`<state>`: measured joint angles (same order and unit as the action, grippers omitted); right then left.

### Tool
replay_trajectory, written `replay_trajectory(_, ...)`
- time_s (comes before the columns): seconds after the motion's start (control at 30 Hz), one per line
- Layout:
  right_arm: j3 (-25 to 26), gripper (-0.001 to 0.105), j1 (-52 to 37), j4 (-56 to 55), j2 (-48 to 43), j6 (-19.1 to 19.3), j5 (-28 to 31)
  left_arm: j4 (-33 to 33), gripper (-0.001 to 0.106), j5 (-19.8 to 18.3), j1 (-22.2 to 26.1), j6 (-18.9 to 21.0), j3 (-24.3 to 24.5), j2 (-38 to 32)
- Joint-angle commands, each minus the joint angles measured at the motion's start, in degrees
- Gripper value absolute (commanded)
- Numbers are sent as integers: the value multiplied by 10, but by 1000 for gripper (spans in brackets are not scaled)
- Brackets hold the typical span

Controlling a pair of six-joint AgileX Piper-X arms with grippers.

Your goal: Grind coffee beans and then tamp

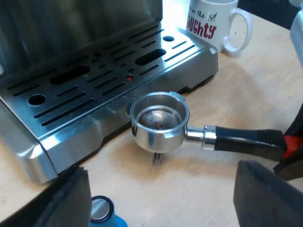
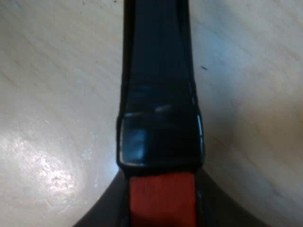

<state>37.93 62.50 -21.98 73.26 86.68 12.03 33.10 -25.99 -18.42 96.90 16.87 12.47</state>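
Portafilter (image 1: 161, 124) held up by the right gripper just above the tabletop (image 1: 255, 85), loose from the espresso machine (image 1: 57, 28) and just beside the front edge of its drip tray (image 1: 156, 71), spout down and basket (image 1: 158, 118) facing up. The dark handle (image 1: 246, 142) runs away from the tray, level with the tabletop, and ends in a red tip (image 1: 292, 142).

Right gripper (image 2: 161, 213): its 2 jaws are closed on the handle at the red tip, 1 on each side, as the right wrist view shows from above.

Left gripper (image 1: 161, 189): its jaws stand wide apart and hold nothing, poised above the tabletop near the portafilter. The blue tamper (image 1: 102, 212) stands on the tabletop close to 1 of its fingers (image 1: 61, 201), untouched. A white mug (image 1: 213, 23) with red lettering stands past the corner of the drip tray, well apart from the portafilter.

Progress, as a judgement: the basket holds only a thin dark layer, which may be a small dose of grounds or mere residue; which of the 2 cannot be told. No flat, pressed surface is visible. The tamp therefore appears not yet done, and the grind may also remain.
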Motion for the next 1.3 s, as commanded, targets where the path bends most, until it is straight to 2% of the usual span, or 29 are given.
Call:
replay_trajectory(0.03, 4, 0, -3, 31, 8, 10, 6, -4, 65, 6, 0, 2, 1, -3)
replay_trajectory(0.77, 4, 0, -3, 84, 74, 5, 6, -8, 65, 6, 0, 2, -1, -3)
replay_trajectory(0.9, 4, 0, -3, 77, 74, -6, 6, -8, 65, 6, 0, 2, -1, -3)
replay_trajectory(1.3, 4, 0, -3, 28, 74, -8, 6, -8, 65, 6, 0, 2, -1, -3)
